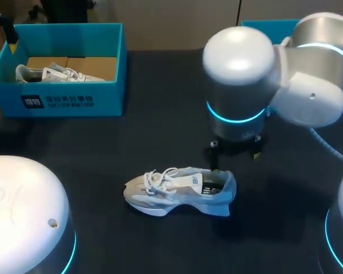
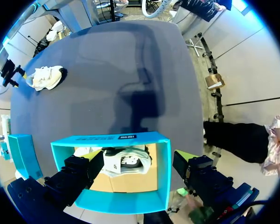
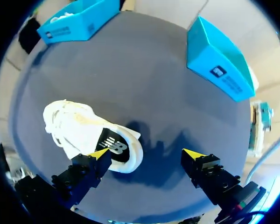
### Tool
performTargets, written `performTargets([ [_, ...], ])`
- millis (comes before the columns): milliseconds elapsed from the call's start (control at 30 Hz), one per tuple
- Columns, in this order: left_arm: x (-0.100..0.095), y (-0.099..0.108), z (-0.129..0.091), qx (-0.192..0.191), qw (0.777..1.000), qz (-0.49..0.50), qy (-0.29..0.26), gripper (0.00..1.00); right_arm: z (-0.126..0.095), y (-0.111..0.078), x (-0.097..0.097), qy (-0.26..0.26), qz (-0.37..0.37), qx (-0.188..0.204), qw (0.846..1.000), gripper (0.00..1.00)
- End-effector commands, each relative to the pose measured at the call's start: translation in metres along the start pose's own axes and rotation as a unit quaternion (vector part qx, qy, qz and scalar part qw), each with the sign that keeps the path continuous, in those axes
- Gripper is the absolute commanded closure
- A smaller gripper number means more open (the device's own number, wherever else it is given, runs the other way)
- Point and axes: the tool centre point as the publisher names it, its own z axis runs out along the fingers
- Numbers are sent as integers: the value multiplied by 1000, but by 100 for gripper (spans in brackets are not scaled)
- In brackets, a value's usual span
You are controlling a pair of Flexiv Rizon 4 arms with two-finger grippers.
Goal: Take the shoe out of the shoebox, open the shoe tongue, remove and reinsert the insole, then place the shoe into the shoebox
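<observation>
Dark table [image 1: 91, 148] seen from overhead, with a pale grey-and-white shoe [image 1: 171, 191] resting on its sole near the middle. Its toe points toward the left arm's side and its laces lie loose on top. The right arm [image 1: 263, 74] comes in from the right, and the right gripper [image 1: 233, 153] hangs just over the heel end. From up here I cannot tell whether a finger touches the collar. At the far left stands the blue shoebox [image 1: 63, 100], open, with a second shoe [image 1: 54, 73] lying inside on brown card. A second blue box [image 1: 257, 25] peeks out behind the right arm. The left arm [image 1: 23, 211] shows as a white dome at the near left and a black finger at the far left edge.

From the left wrist, the left gripper [image 2: 136, 156] has its fingers spread wide with nothing in them. It hangs above the shoebox [image 2: 98, 139], and the second shoe [image 2: 126, 163] lies under the gap. Far ahead across the table [image 2: 130, 60] sits the shoe [image 2: 45, 77], with the right gripper [image 2: 11, 72] beside it.

From the right wrist, the right gripper [image 3: 147, 154] is also spread wide, pinching nothing. One yellow tip sits at the heel opening of the shoe [image 3: 79, 126], where a dark insole shows. The other tip is over bare table [image 3: 149, 93], apart from the shoe. Well ahead stand the shoebox [image 3: 74, 21] and the second blue box [image 3: 219, 60].
</observation>
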Motion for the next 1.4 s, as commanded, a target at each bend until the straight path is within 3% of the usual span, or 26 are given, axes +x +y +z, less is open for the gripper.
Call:
performTargets([
  [33,0,-2,-1,-1,1000,0,1,0,-6,-11,-25,60,-33,-13,998,0],
  [200,0,-2,-1,-1,1000,0,1,0,-9,-14,-34,85,-85,5,993,0],
  [400,0,-2,-1,-1,1000,0,1,0,-20,-25,-48,132,-133,-7,982,0],
  [467,0,-2,-1,-1,1000,0,1,0,-23,-29,-53,147,-156,-25,976,0],
  [600,0,-2,-1,-1,1000,0,1,0,-27,-43,-62,150,-227,-107,956,0],
  [633,0,-2,-1,-1,1000,0,1,0,-23,-46,-63,149,-252,-95,951,0],
  [1067,0,-2,-1,-1,1000,0,1,0,-23,-46,-63,149,-252,-95,951,0],
  [1133,0,-2,-1,-1,1000,0,1,0,-20,-41,-62,191,-288,-153,926,0],
  [1200,0,-2,-1,-1,1000,0,1,0,-18,-37,-65,251,-324,-223,884,0],
  [1300,0,-2,-1,-1,1000,0,1,0,-14,-37,-74,293,-349,-279,845,0],
  [1367,0,-2,-1,-1,1000,0,1,0,-10,-36,-80,299,-360,-295,833,0],
  [1400,0,-2,-1,-1,1000,0,1,0,-9,-36,-82,316,-365,-316,817,0],
])
